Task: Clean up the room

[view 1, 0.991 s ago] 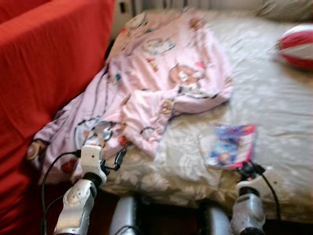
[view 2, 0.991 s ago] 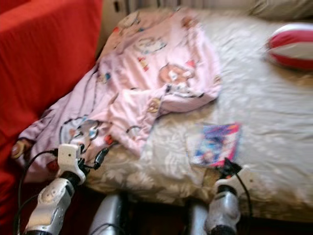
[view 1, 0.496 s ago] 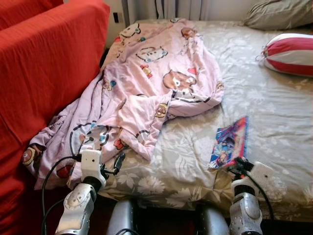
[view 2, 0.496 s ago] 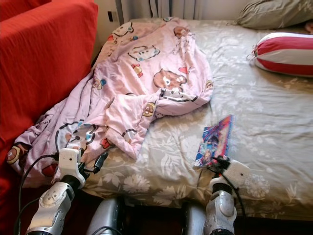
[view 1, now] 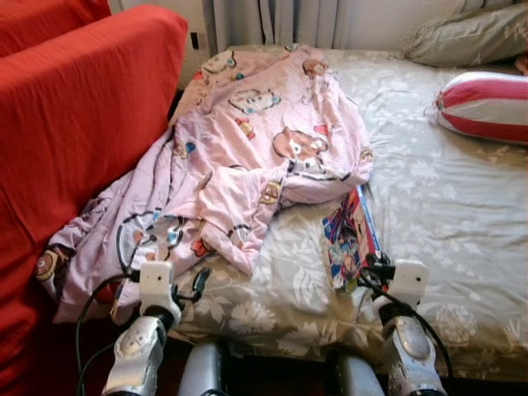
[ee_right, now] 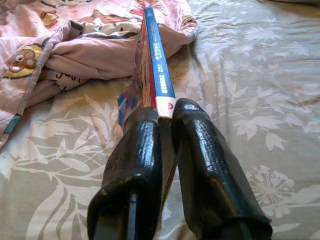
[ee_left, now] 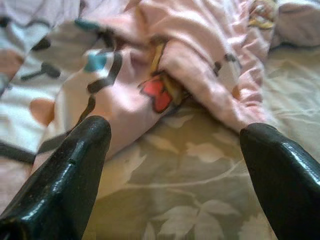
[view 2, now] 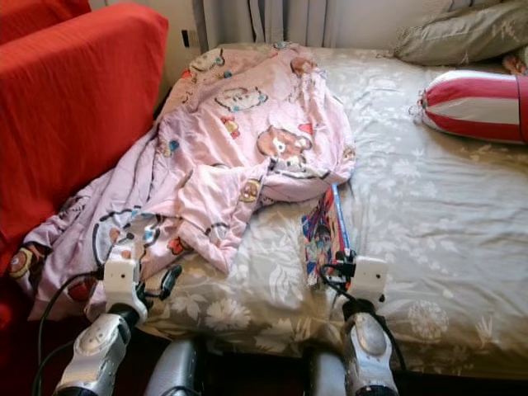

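Note:
A colourful children's book point(view 1: 350, 239) stands tilted on its edge on the bed, its blue spine point(ee_right: 159, 70) up. My right gripper point(ee_right: 165, 130) is shut on the book's near end, at the bed's front edge. A crumpled pink cartoon-print blanket point(view 1: 247, 157) covers the bed's left side and hangs off its corner. My left gripper point(ee_left: 175, 165) is open, low over the floral sheet right beside the blanket's near fold. Both silver arms point(view 1: 148, 330) rise from the bottom of the eye views.
A red sofa point(view 1: 74, 124) stands close on the left of the bed. A red-and-white striped bolster point(view 1: 487, 103) and a grey-green pillow point(view 1: 470, 37) lie at the far right. The floral sheet point(view 1: 445, 214) is bare on the right half.
The book was lying flat on the sheet; my right gripper has closed on it and tipped it up onto its edge, swinging it left toward the blanket. The left arm has hardly moved.

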You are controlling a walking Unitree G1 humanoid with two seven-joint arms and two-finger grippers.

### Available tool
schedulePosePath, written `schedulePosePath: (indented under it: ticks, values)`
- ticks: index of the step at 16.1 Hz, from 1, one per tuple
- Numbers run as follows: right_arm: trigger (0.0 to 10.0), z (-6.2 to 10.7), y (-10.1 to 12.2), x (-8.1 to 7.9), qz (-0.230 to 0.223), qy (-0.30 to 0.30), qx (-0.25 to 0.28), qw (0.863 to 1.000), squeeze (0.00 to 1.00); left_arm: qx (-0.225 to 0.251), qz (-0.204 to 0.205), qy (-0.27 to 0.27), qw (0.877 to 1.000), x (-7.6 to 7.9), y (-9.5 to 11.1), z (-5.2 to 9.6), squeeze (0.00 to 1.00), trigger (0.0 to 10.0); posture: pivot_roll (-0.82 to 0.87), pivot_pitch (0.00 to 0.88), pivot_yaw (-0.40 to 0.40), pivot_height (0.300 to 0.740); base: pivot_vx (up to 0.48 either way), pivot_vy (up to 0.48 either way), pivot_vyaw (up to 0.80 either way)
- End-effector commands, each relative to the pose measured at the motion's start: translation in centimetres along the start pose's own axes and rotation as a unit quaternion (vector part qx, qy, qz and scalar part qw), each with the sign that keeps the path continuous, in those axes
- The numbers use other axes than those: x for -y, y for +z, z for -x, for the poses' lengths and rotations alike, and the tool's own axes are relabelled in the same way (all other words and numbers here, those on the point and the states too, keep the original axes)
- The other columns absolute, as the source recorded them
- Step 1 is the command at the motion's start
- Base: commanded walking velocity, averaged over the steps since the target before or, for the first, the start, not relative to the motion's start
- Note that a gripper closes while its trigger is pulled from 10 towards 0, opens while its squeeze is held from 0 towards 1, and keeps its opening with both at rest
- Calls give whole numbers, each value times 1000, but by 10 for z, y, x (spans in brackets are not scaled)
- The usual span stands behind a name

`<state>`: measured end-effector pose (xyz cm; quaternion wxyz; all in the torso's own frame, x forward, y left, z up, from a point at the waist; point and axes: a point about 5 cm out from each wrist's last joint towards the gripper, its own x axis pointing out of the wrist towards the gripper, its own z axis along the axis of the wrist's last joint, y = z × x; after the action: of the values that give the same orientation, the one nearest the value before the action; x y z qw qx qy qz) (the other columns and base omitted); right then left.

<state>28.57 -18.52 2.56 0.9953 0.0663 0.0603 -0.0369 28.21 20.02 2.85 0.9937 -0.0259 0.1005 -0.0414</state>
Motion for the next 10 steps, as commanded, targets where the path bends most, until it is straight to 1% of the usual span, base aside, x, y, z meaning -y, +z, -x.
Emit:
schedulePosePath:
  ticks: [1,2,5,6,7,8,10]
  values:
    - [10000,-4,12,1,5,-2,26,1000,0,-8,1,11,1000,-4,-3,0,0,10000,48,32,-21,646,0,0,0]
    - [10000,-5,13,1,7,-1,25,1000,0,-11,0,13,1000,-5,-4,0,0,10000,48,31,-21,651,0,0,0]
    - [10000,-5,11,-4,7,3,20,1000,0,-52,16,30,998,-11,-19,2,0,10000,44,21,-20,681,0,0,0]
    - [10000,-3,9,-3,0,0,17,1000,0,-71,28,41,996,-15,-26,5,0,10000,40,21,-21,696,0,0,0]
    - [10000,-3,8,-3,-2,-1,17,1000,0,-75,31,44,996,-15,-28,5,0,10000,40,21,-21,701,0,0,0]
    - [10000,0,6,0,-4,-3,17,1000,0,-95,30,50,994,-17,-35,8,0,10000,36,20,-25,711,0,0,0]
    - [10000,2,5,1,-8,-4,17,1000,0,-109,33,56,992,-18,-41,11,0,10000,35,18,-26,721,0,0,0]
